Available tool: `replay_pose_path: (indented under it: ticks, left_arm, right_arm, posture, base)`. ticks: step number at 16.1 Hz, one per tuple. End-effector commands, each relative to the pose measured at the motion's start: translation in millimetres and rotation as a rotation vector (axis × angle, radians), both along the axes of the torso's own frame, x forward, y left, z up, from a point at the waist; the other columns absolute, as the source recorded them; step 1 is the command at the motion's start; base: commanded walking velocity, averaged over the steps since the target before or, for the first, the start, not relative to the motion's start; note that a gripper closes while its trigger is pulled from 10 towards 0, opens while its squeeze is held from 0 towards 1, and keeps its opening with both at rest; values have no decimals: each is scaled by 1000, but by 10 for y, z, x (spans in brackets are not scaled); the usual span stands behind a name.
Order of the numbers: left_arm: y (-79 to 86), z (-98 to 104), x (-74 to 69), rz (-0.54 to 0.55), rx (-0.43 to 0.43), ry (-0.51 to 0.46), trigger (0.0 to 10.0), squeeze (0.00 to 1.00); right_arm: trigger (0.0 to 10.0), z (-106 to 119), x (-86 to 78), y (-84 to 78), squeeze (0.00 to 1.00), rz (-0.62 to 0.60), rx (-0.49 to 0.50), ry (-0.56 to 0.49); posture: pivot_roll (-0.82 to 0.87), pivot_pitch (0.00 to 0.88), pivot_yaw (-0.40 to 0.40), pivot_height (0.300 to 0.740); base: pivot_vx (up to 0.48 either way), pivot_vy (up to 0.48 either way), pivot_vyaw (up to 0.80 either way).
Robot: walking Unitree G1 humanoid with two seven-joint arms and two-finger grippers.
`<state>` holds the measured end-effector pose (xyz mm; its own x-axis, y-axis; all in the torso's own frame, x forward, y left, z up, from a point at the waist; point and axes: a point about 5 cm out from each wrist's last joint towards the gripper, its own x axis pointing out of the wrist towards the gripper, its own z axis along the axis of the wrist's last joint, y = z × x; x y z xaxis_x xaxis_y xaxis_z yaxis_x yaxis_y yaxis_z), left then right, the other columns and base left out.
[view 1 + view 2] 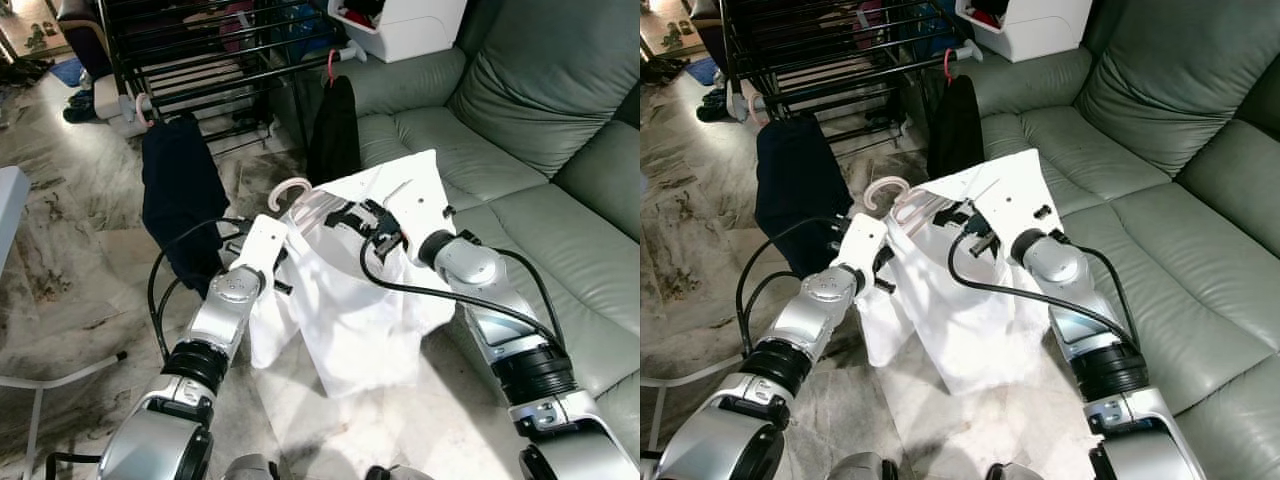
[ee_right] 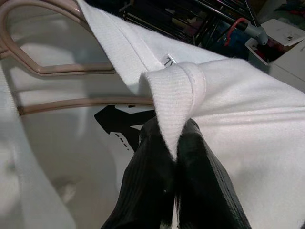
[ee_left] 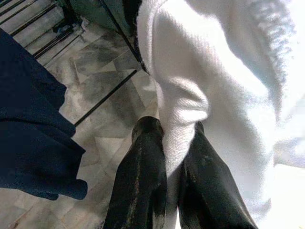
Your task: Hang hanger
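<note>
Both grippers, left point(image 1: 283, 262) and right point(image 1: 352, 217), pinching shirt point(image 1: 350, 310) on hanger point(image 1: 300, 200); rack point(image 1: 215, 50) ahead-left, left arm nearer.

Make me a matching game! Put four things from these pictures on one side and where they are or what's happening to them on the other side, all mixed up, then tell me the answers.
Things:
1. white knitted shirt
2. pale pink plastic hanger
3. dark navy garment
4. white storage box

Places or states:
A. hanging from the black metal drying rack
B. sitting at the top of the grey-green leather sofa
C. pinched by both the left gripper and the right gripper
D. tucked inside the shirt's neck, hook sticking out

Pairs: 1-C, 2-D, 3-A, 4-B
</note>
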<state>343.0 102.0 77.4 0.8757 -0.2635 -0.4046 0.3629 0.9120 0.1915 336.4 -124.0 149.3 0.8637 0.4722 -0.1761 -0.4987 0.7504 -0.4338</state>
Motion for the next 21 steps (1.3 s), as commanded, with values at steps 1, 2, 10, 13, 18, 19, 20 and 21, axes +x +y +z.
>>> replay_pose_path:
  ticks: [1,2,10,13,18,19,20,21]
  left_arm:
    - [-77,316,146,8,-76,-105,0,0]
    - [-27,324,149,51,-118,-118,0,0]
    - [-3,337,159,83,-144,-126,0,0]
    - [-53,326,144,64,-144,-125,0,0]
    - [81,318,163,97,-127,-128,0,0]
    - [93,325,169,102,-129,-133,0,0]
    - [108,320,172,104,-123,-135,0,0]
    - [145,305,162,108,-131,-147,0,0]
  right_arm:
    - [0,-67,-112,204,0,115,-23,52]
    - [0,-308,-195,224,0,75,22,112]
    - [4275,-466,-267,382,0,86,59,154]
    - [10000,-479,-243,375,1000,68,86,167]
    - [10000,-538,-263,246,1000,60,48,172]
    - [10000,-572,-309,237,1000,86,38,181]
    - [10000,-595,-342,223,1000,98,36,184]
    - [10000,-643,-384,164,1000,92,26,187]
  posture:
    - [-17,0,24,740]
    - [-17,0,21,740]
    - [-14,0,18,740]
    - [-17,0,17,740]
    - [-17,0,17,740]
    - [-17,0,17,740]
    - [-19,0,17,740]
    - [-22,0,19,740]
  base:
    - [0,0,0]
    - [0,0,0]
    - [0,0,0]
    - [0,0,0]
    - [0,0,0]
    - [0,0,0]
    - [0,0,0]
    - [0,0,0]
